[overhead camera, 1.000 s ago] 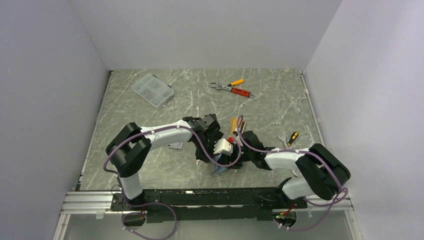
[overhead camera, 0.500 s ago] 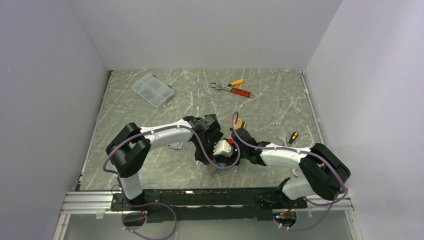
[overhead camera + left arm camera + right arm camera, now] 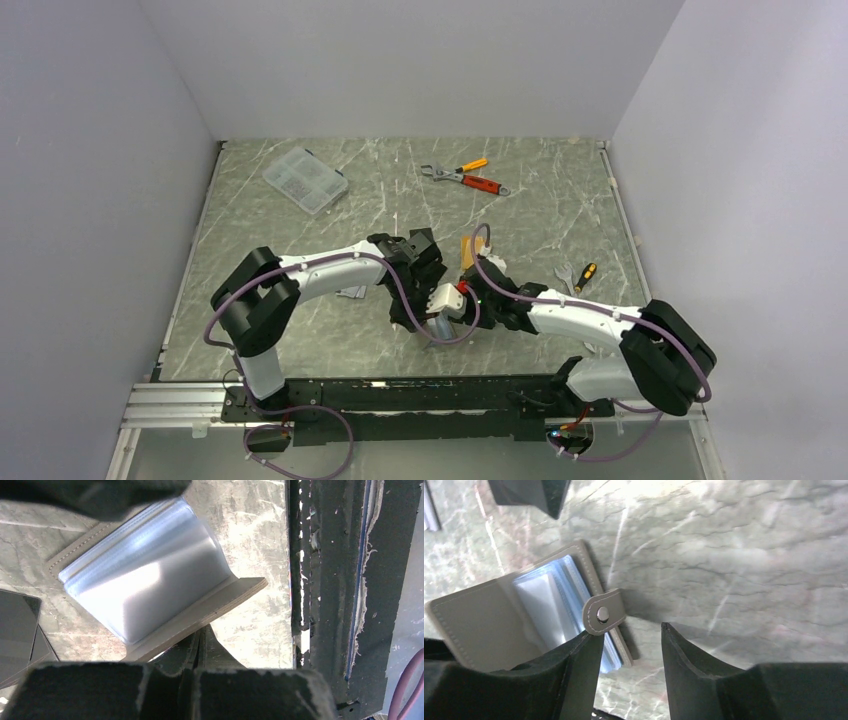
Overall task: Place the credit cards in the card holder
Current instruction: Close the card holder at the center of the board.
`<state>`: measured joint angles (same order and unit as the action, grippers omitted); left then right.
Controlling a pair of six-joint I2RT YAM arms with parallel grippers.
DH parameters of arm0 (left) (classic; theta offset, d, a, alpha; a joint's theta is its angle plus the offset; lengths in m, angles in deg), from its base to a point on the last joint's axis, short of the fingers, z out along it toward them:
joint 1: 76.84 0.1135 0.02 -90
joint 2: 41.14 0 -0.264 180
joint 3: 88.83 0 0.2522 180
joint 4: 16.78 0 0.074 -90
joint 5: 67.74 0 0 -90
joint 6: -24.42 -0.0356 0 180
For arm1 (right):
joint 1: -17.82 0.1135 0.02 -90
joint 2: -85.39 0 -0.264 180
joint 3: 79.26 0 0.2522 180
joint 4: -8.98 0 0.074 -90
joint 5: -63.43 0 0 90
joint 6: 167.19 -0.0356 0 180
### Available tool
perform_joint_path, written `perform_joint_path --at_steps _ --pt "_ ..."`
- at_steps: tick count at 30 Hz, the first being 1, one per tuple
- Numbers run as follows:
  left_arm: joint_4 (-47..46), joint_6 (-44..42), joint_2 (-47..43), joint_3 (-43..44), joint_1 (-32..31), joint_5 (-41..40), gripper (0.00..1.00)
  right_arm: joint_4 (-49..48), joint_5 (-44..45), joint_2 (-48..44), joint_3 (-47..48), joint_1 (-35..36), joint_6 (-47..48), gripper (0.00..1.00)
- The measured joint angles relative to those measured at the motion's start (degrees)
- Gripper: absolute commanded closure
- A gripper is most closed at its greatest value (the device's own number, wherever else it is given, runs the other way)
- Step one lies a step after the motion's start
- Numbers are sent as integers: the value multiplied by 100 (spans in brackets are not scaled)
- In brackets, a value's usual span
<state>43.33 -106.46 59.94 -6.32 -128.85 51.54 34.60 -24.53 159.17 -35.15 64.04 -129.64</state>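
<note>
The card holder (image 3: 484,625) lies open on the table, taupe outside with blue-grey sleeves (image 3: 145,575) inside. Its snap tab (image 3: 603,614) sticks out over the table. My right gripper (image 3: 629,632) is open, its left finger just under the tab, with only table between the fingers. My left gripper (image 3: 204,630) is shut, its tips meeting at the raised edge of the holder's cover (image 3: 200,611). A black credit card (image 3: 17,625) lies left of the holder. An orange-gold card (image 3: 466,250) shows beyond the right wrist.
A clear compartment box (image 3: 305,180) sits at the back left. An orange-handled wrench and pliers (image 3: 465,178) lie at the back centre. A small wrench and screwdriver (image 3: 578,275) lie to the right. The black base rail (image 3: 330,580) runs along the near edge.
My right gripper has moved slightly right to the card holder's snap tab. My left fingers have closed the last bit. The left arm has stayed in place.
</note>
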Motion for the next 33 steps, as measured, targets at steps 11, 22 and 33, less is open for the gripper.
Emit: perform_joint_path --at_steps 11,22,33 --pt "138 -72 136 166 7 -2 100 74 581 -7 0 -7 15 61" --pt "306 -160 195 297 -11 -20 100 -726 671 -107 -341 -17 203 62" --pt "-107 131 195 306 122 48 100 -1985 352 -684 -1263 -72 407 59"
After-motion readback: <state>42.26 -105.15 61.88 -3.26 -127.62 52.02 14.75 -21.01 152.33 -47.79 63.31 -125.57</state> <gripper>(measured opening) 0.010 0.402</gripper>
